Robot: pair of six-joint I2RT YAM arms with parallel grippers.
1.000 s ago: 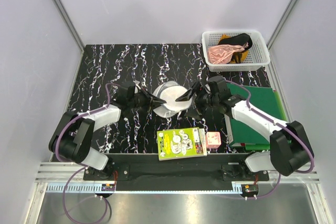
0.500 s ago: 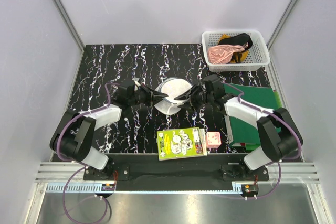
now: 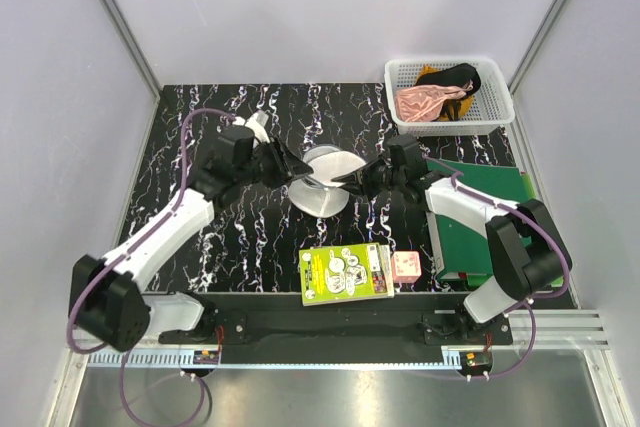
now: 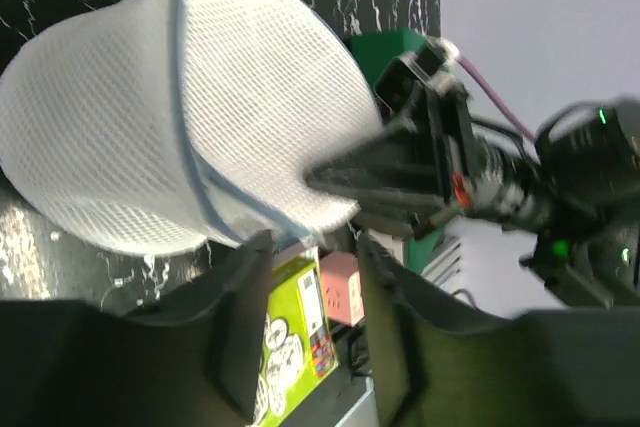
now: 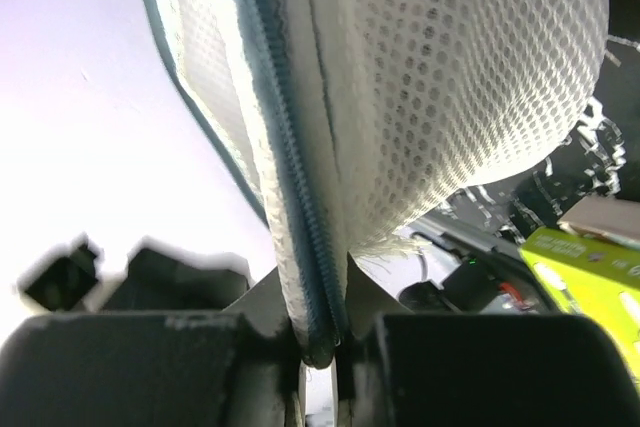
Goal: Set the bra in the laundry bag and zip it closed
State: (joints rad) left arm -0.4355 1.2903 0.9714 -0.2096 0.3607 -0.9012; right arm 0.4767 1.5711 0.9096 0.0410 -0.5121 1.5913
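Note:
The laundry bag (image 3: pixel 325 179), white mesh with a blue-grey zip round its rim, is held up on edge at mid-table. My right gripper (image 3: pixel 345 179) is shut on that zipped rim; in the right wrist view the rim (image 5: pixel 300 247) runs down between the jaws of the right gripper (image 5: pixel 325 342). My left gripper (image 3: pixel 298 172) is open at the bag's left side. In the left wrist view its jaws (image 4: pixel 315 247) stand apart with nothing between them, just below the bag (image 4: pixel 180 117). The bra is hidden from view.
A white lattice basket (image 3: pixel 500 112) at the back right holds a pink garment (image 3: pixel 425 102) and a black one (image 3: pixel 455 77). A lime-green booklet (image 3: pixel 347 272) and a pink cube (image 3: pixel 405 267) lie near the front edge. A green board (image 3: pixel 490 207) lies under the right arm.
My right gripper has closed on the bag's zip rim. My left gripper has opened and moved up. The bag has shifted slightly toward the back.

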